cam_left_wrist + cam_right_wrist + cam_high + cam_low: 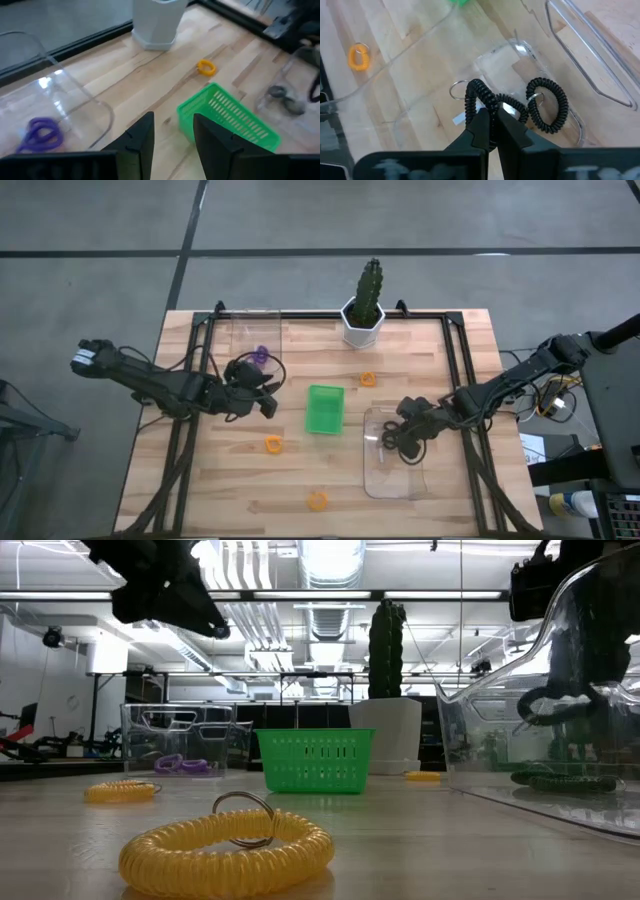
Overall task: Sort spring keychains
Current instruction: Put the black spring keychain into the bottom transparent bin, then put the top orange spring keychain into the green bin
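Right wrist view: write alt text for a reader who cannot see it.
The right gripper is shut on a black spring keychain over a clear plastic tray, with a second black keychain lying beside it. An orange keychain lies apart on the wooden table.

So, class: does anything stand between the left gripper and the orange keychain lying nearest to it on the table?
Nothing visible does. The left gripper hangs open above bare wood, and the orange keychain lies beside it in the open, apart from the green basket.
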Controlling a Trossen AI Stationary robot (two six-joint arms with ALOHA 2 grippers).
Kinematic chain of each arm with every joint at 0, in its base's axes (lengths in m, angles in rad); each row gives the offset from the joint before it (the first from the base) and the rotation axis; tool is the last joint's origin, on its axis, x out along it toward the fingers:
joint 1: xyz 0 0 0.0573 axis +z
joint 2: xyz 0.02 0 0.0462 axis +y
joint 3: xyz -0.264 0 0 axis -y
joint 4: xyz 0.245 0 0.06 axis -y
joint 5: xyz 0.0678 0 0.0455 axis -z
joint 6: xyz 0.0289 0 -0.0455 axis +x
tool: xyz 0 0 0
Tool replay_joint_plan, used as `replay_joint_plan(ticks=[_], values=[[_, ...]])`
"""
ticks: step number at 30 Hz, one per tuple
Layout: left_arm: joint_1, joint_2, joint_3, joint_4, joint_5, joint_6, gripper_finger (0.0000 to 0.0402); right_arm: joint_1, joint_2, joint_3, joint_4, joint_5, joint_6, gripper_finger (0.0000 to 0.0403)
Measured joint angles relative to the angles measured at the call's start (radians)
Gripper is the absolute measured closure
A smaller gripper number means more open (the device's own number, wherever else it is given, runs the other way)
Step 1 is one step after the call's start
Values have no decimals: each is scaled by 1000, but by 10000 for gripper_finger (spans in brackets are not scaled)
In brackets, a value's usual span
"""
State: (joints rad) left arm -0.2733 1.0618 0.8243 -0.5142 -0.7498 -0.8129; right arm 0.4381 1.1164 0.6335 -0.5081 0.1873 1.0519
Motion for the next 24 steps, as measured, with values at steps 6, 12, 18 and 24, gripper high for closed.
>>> replay_joint_plan(ticks=[6, 12, 18, 24], values=[[-11, 0, -131, 315, 41, 87, 273, 0, 0, -17, 26, 25, 14, 390], [-11, -29, -190, 417, 159, 110, 273, 0, 0, -19, 27, 32, 11, 376], [-11, -74, -190, 415, 190, 166, 273, 0, 0, -19, 29, 70, 18, 333], [-11, -137, -191, 400, 191, 205, 273, 0, 0, -19, 31, 70, 19, 309]])
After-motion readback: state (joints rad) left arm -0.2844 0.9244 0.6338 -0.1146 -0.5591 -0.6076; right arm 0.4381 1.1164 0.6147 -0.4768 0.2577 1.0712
